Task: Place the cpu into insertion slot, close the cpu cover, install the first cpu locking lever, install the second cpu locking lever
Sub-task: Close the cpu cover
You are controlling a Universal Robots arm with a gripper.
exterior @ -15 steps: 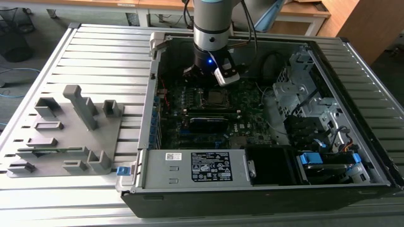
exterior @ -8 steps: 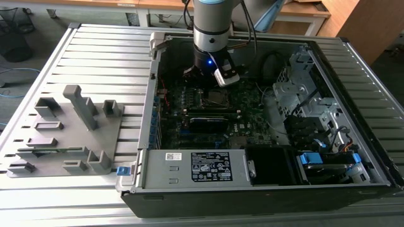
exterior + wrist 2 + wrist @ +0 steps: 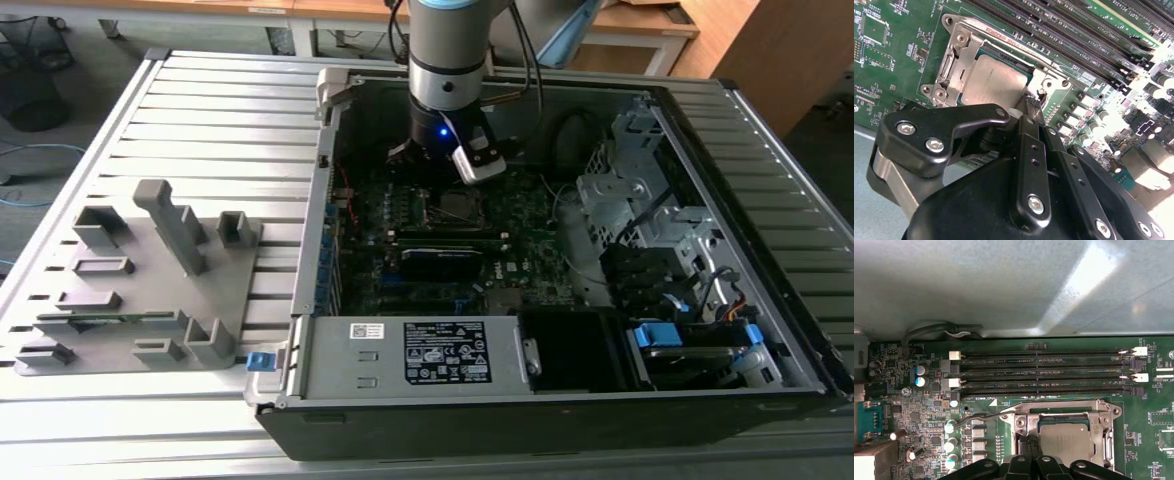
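Note:
The cpu (image 3: 996, 82) lies flat in the insertion slot (image 3: 985, 46), its pale metal face showing through the window of the cpu cover (image 3: 954, 65). The cover is folded down around the chip. My gripper (image 3: 1030, 102) is shut, its two black fingers pressed together with nothing visible between them, tips at the cover's edge beside the chip. In the first wrist view the cpu (image 3: 1066, 442) and cover (image 3: 1100, 432) sit just beyond the fingers (image 3: 1024, 452). A thin wire locking lever (image 3: 976, 416) sticks out sideways from the socket corner. In the exterior view the gripper (image 3: 441, 170) hangs over the slot (image 3: 455, 206).
Long black memory slots (image 3: 1044, 372) run alongside the socket. Capacitors (image 3: 951, 445) stand by the lever's free end. A black card (image 3: 454, 262), the power supply (image 3: 427, 355) and drive bays (image 3: 641, 200) fill the case. A grey fixture (image 3: 147, 290) lies at the exterior view's left.

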